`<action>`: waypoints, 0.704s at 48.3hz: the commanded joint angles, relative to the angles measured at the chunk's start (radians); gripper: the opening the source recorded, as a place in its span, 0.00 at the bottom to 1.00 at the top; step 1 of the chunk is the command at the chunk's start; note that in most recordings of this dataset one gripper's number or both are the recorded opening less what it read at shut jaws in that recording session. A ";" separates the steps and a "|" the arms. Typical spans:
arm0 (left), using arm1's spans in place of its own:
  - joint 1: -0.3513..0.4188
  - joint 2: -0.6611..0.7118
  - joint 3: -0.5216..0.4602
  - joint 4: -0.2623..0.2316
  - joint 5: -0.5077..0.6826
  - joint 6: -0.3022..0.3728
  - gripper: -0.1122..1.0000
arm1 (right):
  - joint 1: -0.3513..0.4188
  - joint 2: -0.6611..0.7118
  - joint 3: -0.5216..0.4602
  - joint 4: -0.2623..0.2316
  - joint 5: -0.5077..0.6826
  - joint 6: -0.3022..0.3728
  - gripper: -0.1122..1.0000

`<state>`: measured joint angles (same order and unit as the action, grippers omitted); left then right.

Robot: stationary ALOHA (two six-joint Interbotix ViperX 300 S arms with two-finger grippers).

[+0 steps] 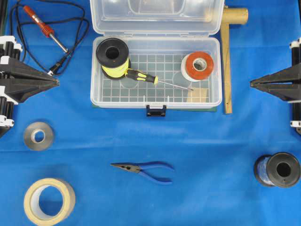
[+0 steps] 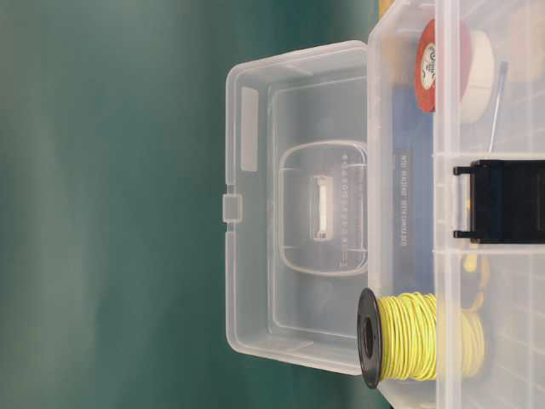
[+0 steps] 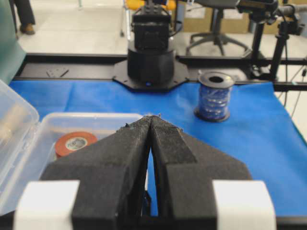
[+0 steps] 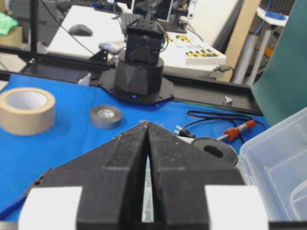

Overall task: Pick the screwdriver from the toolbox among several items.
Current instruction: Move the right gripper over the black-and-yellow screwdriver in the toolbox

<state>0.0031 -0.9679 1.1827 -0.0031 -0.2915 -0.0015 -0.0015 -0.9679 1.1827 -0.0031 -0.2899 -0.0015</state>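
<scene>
The clear toolbox [image 1: 96,89] stands open at the back middle, lid up. Inside lies the screwdriver [image 1: 143,77], black-and-yellow handle left, thin shaft pointing right toward a tan block [image 1: 197,95]. A black spool of yellow wire [image 1: 113,57] stands at the box's left end, a red-orange tape roll [image 1: 198,66] at its right. My left gripper [image 1: 57,81] is shut and empty at the left edge, well left of the box. My right gripper [image 1: 251,84] is shut and empty at the right edge. The left wrist view shows the tape roll [image 3: 76,143] and shut fingertips [image 3: 151,116]; the right wrist view shows shut fingertips [image 4: 146,123].
A red-handled soldering iron [image 1: 44,29] with black cord lies back left. Blue-handled pliers [image 1: 146,169] lie in front of the box. A grey tape roll [image 1: 38,135] and a tan tape roll [image 1: 49,201] sit front left, a blue wire spool [image 1: 277,170] front right, a wooden mallet [image 1: 227,56] beside the box.
</scene>
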 commanded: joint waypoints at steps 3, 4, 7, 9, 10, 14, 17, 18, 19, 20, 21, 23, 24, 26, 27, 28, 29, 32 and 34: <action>-0.003 0.012 -0.014 -0.023 -0.006 -0.003 0.11 | -0.002 0.025 -0.057 0.000 0.011 0.006 0.10; -0.003 0.012 -0.015 -0.023 -0.006 -0.003 0.10 | -0.002 0.032 -0.067 0.002 0.021 0.008 0.10; -0.003 0.014 -0.015 -0.025 -0.008 -0.005 0.10 | -0.003 0.064 -0.104 0.005 0.064 0.012 0.10; -0.003 0.014 -0.015 -0.025 -0.009 -0.005 0.10 | -0.008 0.097 -0.141 0.008 0.107 0.017 0.10; -0.003 0.014 -0.015 -0.023 -0.012 -0.005 0.10 | -0.009 0.110 -0.158 0.009 0.123 0.021 0.10; -0.003 0.014 -0.015 -0.025 -0.014 -0.005 0.11 | -0.025 0.170 -0.221 0.015 0.183 0.035 0.10; -0.003 0.015 -0.015 -0.025 -0.014 -0.005 0.11 | -0.035 0.216 -0.268 0.015 0.218 0.049 0.10; -0.003 0.014 -0.015 -0.025 -0.014 -0.005 0.10 | -0.041 0.235 -0.284 0.015 0.229 0.055 0.10; -0.003 0.015 -0.015 -0.025 -0.014 -0.005 0.10 | -0.046 0.250 -0.299 0.015 0.241 0.058 0.10; -0.003 0.014 -0.015 -0.026 -0.015 -0.005 0.10 | -0.051 0.267 -0.314 0.015 0.252 0.064 0.10; -0.003 0.015 -0.015 -0.025 -0.015 -0.005 0.10 | -0.054 0.284 -0.331 0.015 0.262 0.069 0.10; -0.003 0.017 -0.015 -0.025 -0.017 -0.005 0.10 | -0.064 0.316 -0.362 0.015 0.285 0.083 0.10; -0.003 0.017 -0.015 -0.026 -0.018 -0.005 0.10 | -0.069 0.333 -0.379 0.015 0.298 0.089 0.10; -0.003 0.018 -0.014 -0.026 -0.020 -0.005 0.10 | -0.080 0.368 -0.410 0.015 0.321 0.104 0.10; -0.003 0.018 -0.014 -0.026 -0.021 -0.005 0.10 | -0.086 0.387 -0.425 0.015 0.333 0.114 0.10; -0.003 0.021 -0.014 -0.026 -0.021 -0.005 0.10 | -0.097 0.416 -0.448 0.017 0.350 0.130 0.10; -0.003 0.023 -0.014 -0.026 -0.023 -0.005 0.10 | -0.103 0.436 -0.463 0.017 0.364 0.141 0.11; -0.003 0.031 -0.015 -0.026 -0.028 -0.005 0.10 | -0.123 0.497 -0.511 0.020 0.405 0.189 0.15; -0.003 0.038 -0.015 -0.026 -0.034 -0.005 0.10 | -0.138 0.540 -0.543 0.021 0.439 0.224 0.23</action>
<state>0.0015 -0.9465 1.1827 -0.0276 -0.3068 -0.0061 -0.1166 -0.4878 0.7133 0.0123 0.1058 0.1871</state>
